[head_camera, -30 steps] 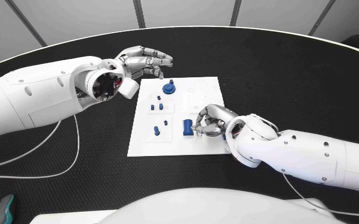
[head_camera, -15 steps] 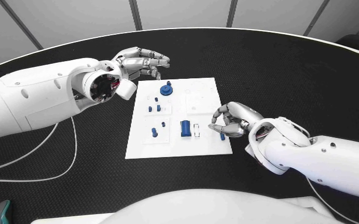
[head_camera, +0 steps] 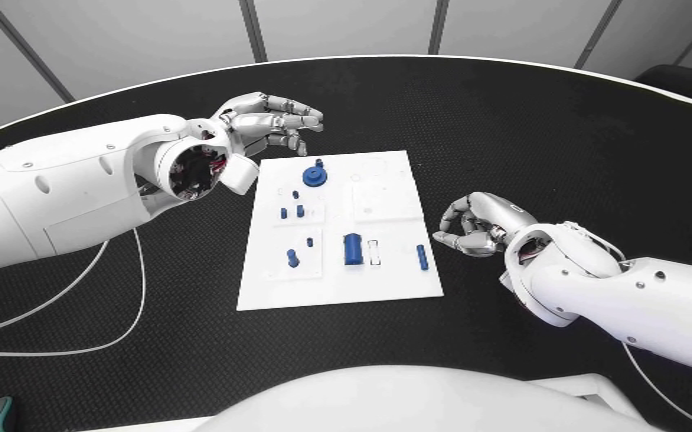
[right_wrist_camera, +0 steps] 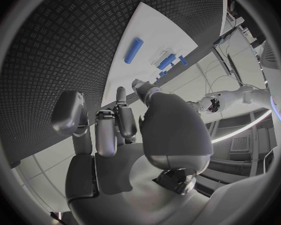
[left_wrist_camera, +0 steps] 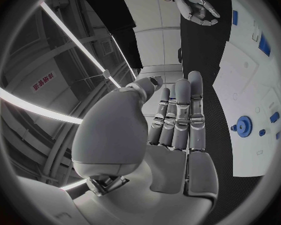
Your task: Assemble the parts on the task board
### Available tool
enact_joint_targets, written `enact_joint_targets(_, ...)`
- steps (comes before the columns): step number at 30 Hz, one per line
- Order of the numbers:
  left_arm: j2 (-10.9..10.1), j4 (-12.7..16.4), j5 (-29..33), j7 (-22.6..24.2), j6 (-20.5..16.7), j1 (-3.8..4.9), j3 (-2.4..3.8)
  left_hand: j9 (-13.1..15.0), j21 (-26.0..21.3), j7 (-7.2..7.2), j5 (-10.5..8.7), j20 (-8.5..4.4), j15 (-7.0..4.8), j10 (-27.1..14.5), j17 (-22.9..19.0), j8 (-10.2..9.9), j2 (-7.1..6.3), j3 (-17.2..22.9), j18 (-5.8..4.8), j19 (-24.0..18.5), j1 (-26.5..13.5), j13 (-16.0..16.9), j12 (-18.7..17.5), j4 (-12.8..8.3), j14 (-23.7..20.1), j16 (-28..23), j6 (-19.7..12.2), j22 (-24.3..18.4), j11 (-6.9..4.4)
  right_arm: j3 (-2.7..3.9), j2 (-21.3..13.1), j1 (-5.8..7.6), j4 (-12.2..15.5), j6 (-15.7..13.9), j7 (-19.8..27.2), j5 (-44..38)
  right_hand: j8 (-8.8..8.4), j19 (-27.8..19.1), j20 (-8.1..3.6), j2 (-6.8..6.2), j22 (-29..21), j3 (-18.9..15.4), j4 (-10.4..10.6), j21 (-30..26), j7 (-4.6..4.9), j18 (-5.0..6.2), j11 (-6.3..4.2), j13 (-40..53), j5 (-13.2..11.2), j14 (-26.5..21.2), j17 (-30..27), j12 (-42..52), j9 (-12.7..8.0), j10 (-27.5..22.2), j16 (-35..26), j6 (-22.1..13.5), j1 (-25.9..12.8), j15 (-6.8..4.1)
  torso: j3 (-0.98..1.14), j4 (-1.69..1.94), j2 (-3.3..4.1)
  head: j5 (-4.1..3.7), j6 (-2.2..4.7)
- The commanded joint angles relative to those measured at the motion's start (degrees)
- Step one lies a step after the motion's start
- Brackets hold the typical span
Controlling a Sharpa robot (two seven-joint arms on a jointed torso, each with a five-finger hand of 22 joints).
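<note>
The white task board (head_camera: 389, 282) lies mid-table. On it stand a blue round part (head_camera: 315, 174), a few small blue pegs (head_camera: 293, 211) and a blue cylinder (head_camera: 352, 248). A slim blue peg (head_camera: 423, 257) lies flat by the board's right edge. My right hand (head_camera: 483, 222) hovers just right of the board, fingers loosely curled, holding nothing. My left hand (head_camera: 267, 124) hangs beyond the board's far left corner, also holding nothing. The right wrist view shows the right hand (right_wrist_camera: 122, 130), the slim peg (right_wrist_camera: 134, 50) and the board (right_wrist_camera: 147, 35). The left wrist view shows the left hand (left_wrist_camera: 172, 130) and the round part (left_wrist_camera: 243, 126).
Black ribbed table (head_camera: 562, 132) surrounds the board. A white cable (head_camera: 123, 322) loops over the table at the near left. A small white slot (head_camera: 375, 252) sits on the board between the cylinder and the slim peg.
My right hand has drawn back off the board to the right, leaving the slim blue peg lying near the board's right edge. The left hand has barely moved.
</note>
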Motion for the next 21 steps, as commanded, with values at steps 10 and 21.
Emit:
enact_joint_targets(10,0.08,-0.01,0.0,0.02,0.12,0.0,0.0,-0.08,-0.2,-0.06,0.19,0.27,0.02,-0.46,-0.05,0.33,0.49,-0.05,0.82,-0.01,-0.15,-0.08,0.26,0.35,-0.5,0.1,-0.35,-0.07,-0.08,-0.19,2.68,-0.4,-1.9,2.05,-0.85,-0.1,-0.74,-0.4,0.5,-1.51,7.15,-0.63,0.77,-1.15,0.14,0.06,0.21,3.34,0.07,5.02,10.82,-0.7,-0.22,-0.61,-0.23,1.02,-1.8,0.42,-0.02,-0.05,0.02,-0.04,-0.33)
enact_joint_targets(21,0.16,-0.1,0.0,0.02,0.21,0.0,0.0,-0.08,-0.2,-0.06,0.19,0.27,0.02,-0.46,-0.05,0.33,0.49,-0.05,0.82,-0.01,-0.15,-0.08,0.26,0.35,-0.5,0.1,-0.35,-0.07,-0.08,-0.36,4.03,-0.56,-2.37,3.7,-1.77,-0.1,-1.36,-0.51,0.66,-2.67,6.9,-3.29,2.99,-2.26,0.15,0.21,0.28,3.1,1.32,4.95,10.5,-1.14,-0.06,-0.84,-0.43,1.41,-4.53,0.5,-0.08,-0.02,0.0,-0.18,-0.41)
